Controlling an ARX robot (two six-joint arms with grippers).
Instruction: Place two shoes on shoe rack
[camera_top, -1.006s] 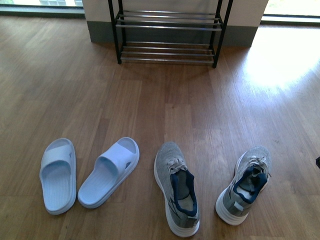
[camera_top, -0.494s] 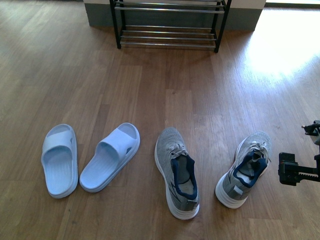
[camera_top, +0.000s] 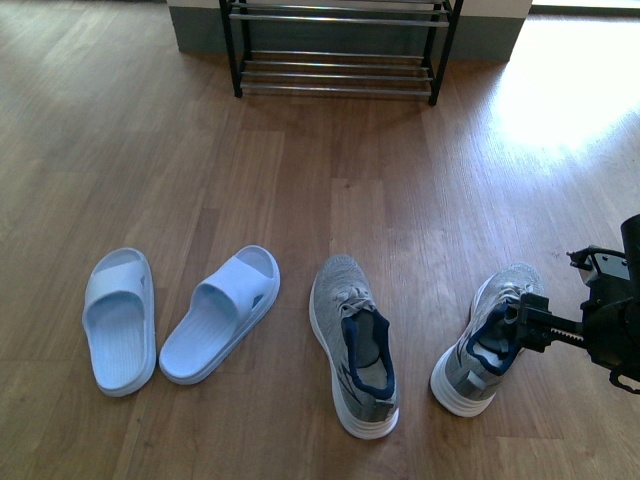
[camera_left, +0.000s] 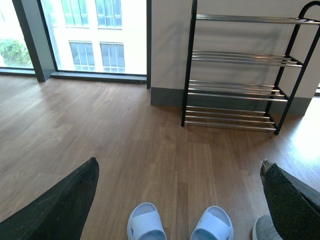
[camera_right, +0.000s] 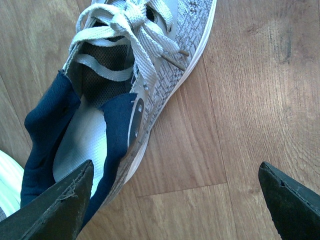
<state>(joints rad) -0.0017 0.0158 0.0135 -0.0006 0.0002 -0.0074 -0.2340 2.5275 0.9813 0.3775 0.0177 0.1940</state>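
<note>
OK, right pincer (camera_right: 172, 180) spread, empty, above the lower-right grey sneaker (camera_top: 512, 292); looks light, knit upper soft, sole stiff, so I'd pinch the padded navy collar (camera_right: 50, 120).

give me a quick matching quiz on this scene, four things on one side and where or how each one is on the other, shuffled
Things:
1 shoe rack
2 light-blue slides
3 right hand
4 middle grey sneaker

Place or state:
a open, over the rightmost grey sneaker
b side by side, left of both sneakers
c farthest from the robot, black frame
d between a slide and the other sneaker

Pairs: 1-c, 2-b, 3-a, 4-d
</note>
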